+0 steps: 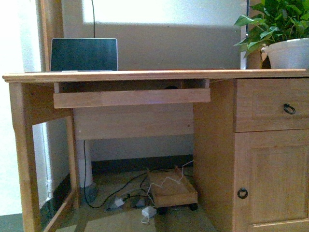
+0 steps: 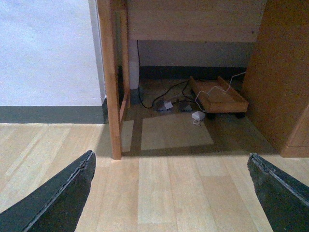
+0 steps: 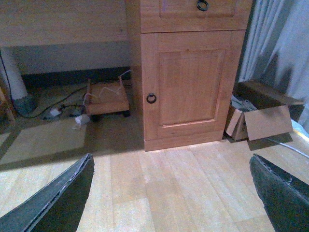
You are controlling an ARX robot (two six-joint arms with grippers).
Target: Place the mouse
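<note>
A small dark domed shape [image 1: 170, 87] peeks over the front rail of the pull-out keyboard tray [image 1: 131, 97] under the desk top [image 1: 154, 75]. It is too hidden to tell whether it is the mouse. No mouse shows in either wrist view. My left gripper [image 2: 171, 155] is open and empty, low over the wooden floor in front of the desk's left leg [image 2: 110, 82]. My right gripper [image 3: 171, 156] is open and empty, low over the floor in front of the cabinet door [image 3: 190, 82]. Neither arm shows in the front view.
A laptop [image 1: 84, 54] stands open on the desk at the left, and a potted plant [image 1: 287, 50] at the right. Below the plant is a drawer [image 1: 270, 104]. A wheeled wooden stand [image 1: 171, 191] and cables [image 2: 166, 94] lie under the desk. A cardboard box [image 3: 263, 118] sits right of the cabinet.
</note>
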